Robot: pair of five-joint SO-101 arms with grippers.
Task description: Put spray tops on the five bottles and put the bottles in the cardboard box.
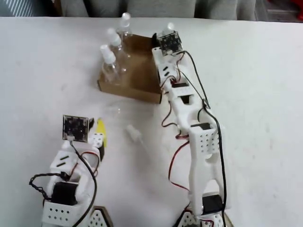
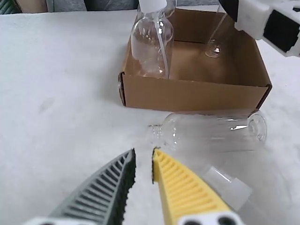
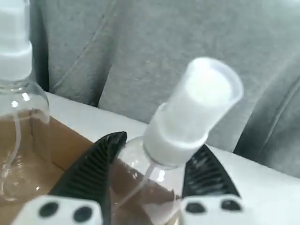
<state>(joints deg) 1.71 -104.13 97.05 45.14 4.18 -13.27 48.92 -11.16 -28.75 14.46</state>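
Observation:
The cardboard box point(image 1: 137, 78) stands at the table's middle back, with three capped clear bottles point(image 1: 110, 61) along its left side. At the box's far right corner my right gripper point(image 1: 166, 43) is shut on a fourth bottle point(image 3: 187, 122), which is tilted and wears its white spray top point(image 1: 170, 27). Its base point(image 2: 213, 47) is low inside the box. A topless bottle point(image 2: 211, 131) lies on its side in front of the box point(image 2: 197, 93). A loose spray top point(image 2: 227, 187) lies beside it. My left gripper point(image 2: 143, 161) is just short of the bottle's neck, jaws nearly together on nothing.
The right arm point(image 1: 194, 123) stretches from the front edge up to the box. The lying bottle point(image 1: 113, 111) and loose top point(image 1: 134, 134) sit between the two arms. White table lies bare to the left and right. Grey cloth hangs behind the far edge point(image 3: 140, 56).

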